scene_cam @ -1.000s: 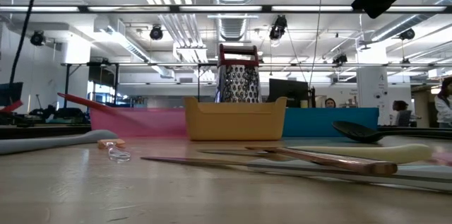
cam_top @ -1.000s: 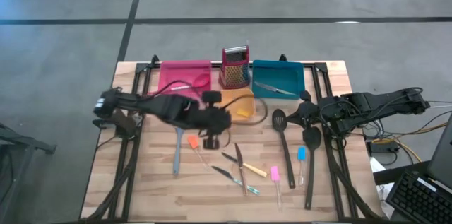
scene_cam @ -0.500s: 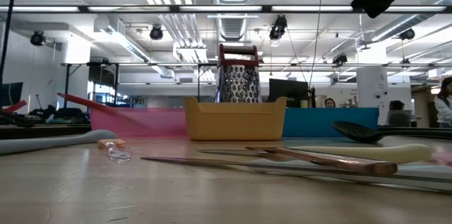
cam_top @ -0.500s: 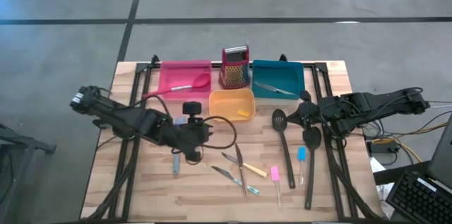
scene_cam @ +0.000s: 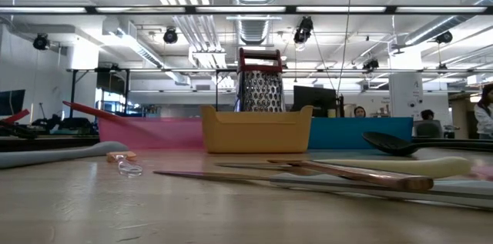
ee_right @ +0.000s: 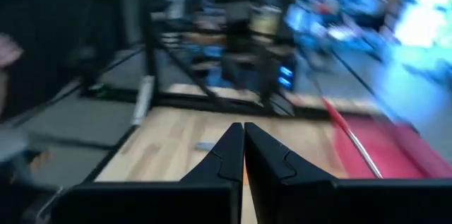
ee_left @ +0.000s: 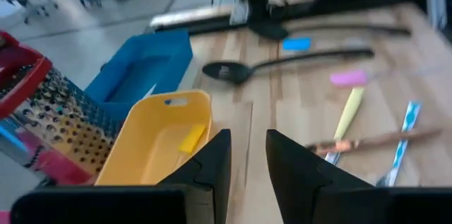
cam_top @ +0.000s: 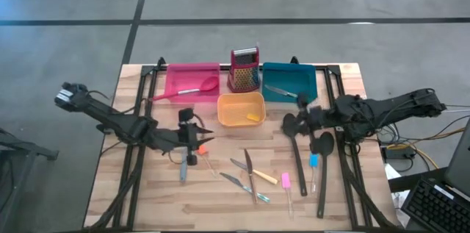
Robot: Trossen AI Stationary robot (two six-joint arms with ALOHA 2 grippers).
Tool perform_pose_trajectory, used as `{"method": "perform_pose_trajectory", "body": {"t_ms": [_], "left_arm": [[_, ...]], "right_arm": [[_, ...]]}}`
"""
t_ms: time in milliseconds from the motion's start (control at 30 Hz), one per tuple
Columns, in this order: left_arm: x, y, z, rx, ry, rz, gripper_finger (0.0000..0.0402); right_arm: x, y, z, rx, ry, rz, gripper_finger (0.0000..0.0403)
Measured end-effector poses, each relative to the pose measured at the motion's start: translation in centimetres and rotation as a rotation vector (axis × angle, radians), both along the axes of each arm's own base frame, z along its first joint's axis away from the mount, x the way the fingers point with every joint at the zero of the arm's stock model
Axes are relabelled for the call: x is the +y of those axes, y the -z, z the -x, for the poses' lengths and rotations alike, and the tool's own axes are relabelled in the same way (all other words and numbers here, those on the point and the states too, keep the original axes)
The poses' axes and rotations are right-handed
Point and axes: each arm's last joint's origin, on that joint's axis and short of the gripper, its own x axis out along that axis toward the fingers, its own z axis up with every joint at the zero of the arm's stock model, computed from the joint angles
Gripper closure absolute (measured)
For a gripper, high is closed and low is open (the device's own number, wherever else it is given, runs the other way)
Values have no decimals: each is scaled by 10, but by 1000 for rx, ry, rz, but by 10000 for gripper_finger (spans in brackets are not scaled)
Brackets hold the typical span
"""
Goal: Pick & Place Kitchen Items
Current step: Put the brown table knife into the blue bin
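Three trays along the back of the tabletop [cam_top: 154, 203]: pink tray [cam_top: 176, 80] with one red spoon [cam_top: 192, 90], its handle sticking out over the tray's left edge; orange tray [cam_top: 233, 109] with one short yellow piece [cam_top: 253, 117] in its right side; teal tray [cam_top: 295, 77] with one slim metal knife [cam_top: 283, 92]. Red box grater [cam_top: 244, 70] stands upright between the pink and teal trays, behind the orange one.

Loose on the tabletop: two long black spoons/spatulas, a slotted one [cam_top: 295, 148] and a solid one [cam_top: 322, 167], right of centre. One grey spatula [cam_top: 183, 168] front-left, mostly under the left arm. Short pieces: orange [cam_top: 200, 147], yellow [cam_top: 266, 178], pink [cam_top: 286, 181], blue [cam_top: 313, 161], one each. A cluster of slim knives [cam_top: 250, 174] at centre front, roughly three; exact count hard to call.

Left gripper [cam_top: 192, 145] hangs over the tabletop just left of the orange piece, over the grey spatula; jaws slightly apart in the left wrist view, nothing between them. Right gripper [cam_top: 294, 121] is over the head of the slotted black spatula, right of the orange tray; jaws pressed together, holding nothing visible.

Low view: orange tray in the middle, grater behind it, pink and teal trays either side.
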Motion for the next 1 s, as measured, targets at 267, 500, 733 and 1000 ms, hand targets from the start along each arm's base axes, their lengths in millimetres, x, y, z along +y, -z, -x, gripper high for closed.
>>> {"method": "perform_pose_trajectory", "body": {"t_ms": [267,500,733,1000], "left_arm": [[10,30,27,-128,4,74,309],[17,33,45,-172,0,111,310],[21,39,54,-181,-1,124,310],[22,40,54,-184,-3,131,312]], "right_arm": [[7,19,-51,74,35,233,394],[10,37,-85,287,144,456,394],[39,62,-119,485,20,880,394],[69,69,-156,681,18,1059,394]]}}
